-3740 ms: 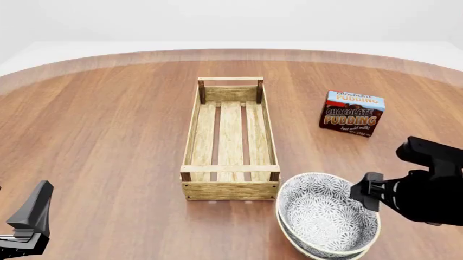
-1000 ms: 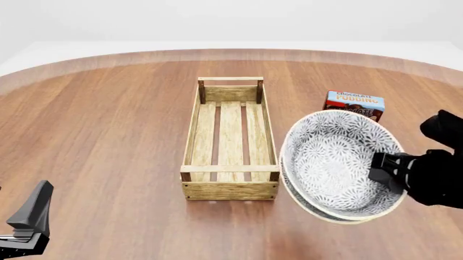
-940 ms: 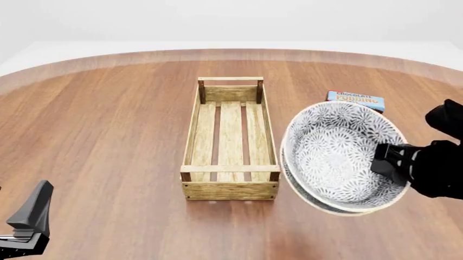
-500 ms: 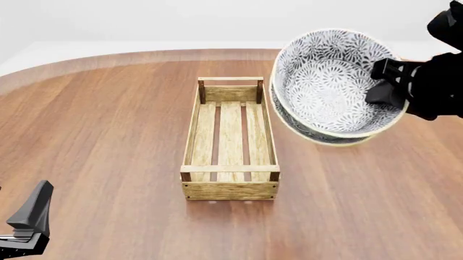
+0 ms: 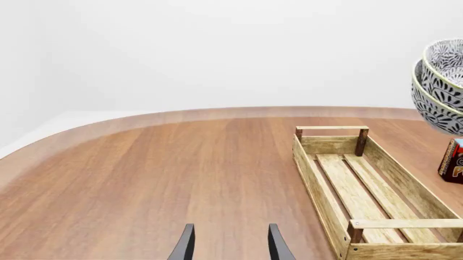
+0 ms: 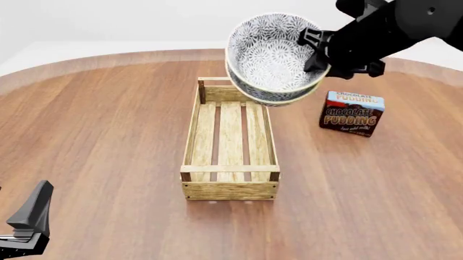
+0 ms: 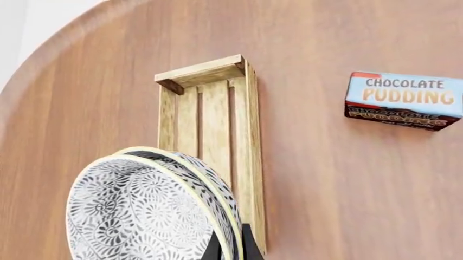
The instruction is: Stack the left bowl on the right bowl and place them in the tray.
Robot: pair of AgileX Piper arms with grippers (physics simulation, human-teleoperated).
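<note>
Two patterned grey-and-white bowls [image 6: 274, 58] are nested one in the other. My right gripper [image 6: 316, 51] is shut on their rim and holds them in the air, tilted, above the far end of the tray [image 6: 230, 142]. The bowls also show in the right wrist view [image 7: 145, 206] and in the left wrist view [image 5: 441, 84]. The tray, a long light-wood crate with slatted bottom, holds nothing and shows in the left wrist view [image 5: 361, 189] and the right wrist view [image 7: 210, 119]. My left gripper [image 5: 227, 249] is open and empty, low at the near left [image 6: 25, 225].
A chocolate pudding box [image 6: 352, 113] stands on the table to the right of the tray, also in the right wrist view [image 7: 403, 100]. The brown wooden table [image 6: 101, 135] curves round at the far side.
My right gripper has carried the stacked bowls up and to the left, from beside the tray's near right to above its far end. The left arm has not moved.
</note>
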